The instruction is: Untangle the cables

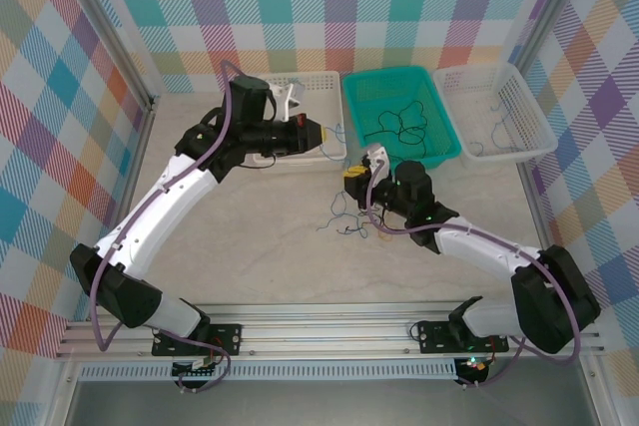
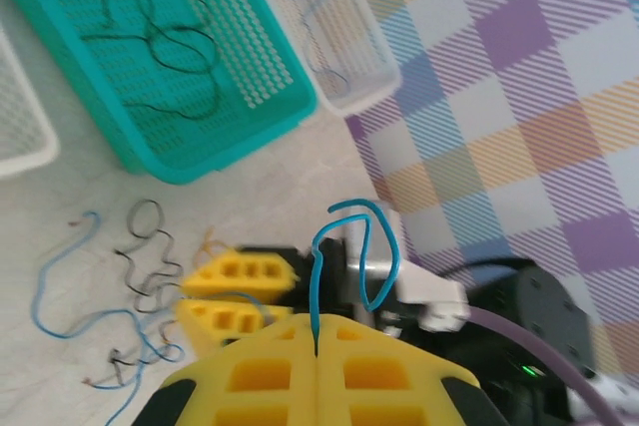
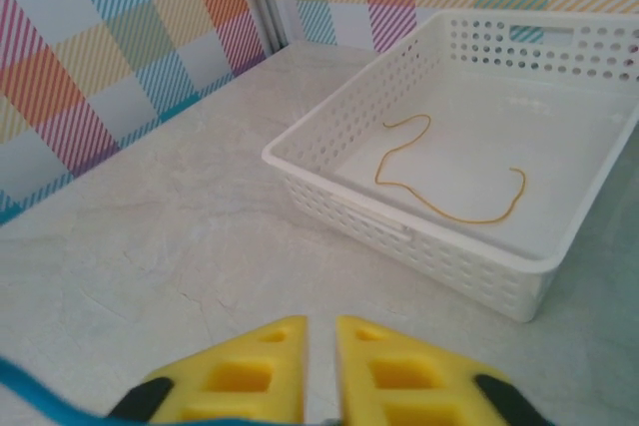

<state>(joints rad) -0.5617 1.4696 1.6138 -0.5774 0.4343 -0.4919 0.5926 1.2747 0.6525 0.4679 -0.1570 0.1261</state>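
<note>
Left wrist view: the left gripper point(image 2: 317, 331) is clamped shut on a blue cable point(image 2: 318, 276), light and limp. Other cables point(image 2: 150, 264) lie tangled on the table point(image 2: 60, 197). The right gripper point(image 3: 319, 326) looks nearly closed, its hold unclear. Best to pinch single strands near an end

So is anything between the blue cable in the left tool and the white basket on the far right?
Yes. The teal basket sits between the left tool, which pinches the blue cable, and that white basket. The cable would probably have to pass over it.
</note>
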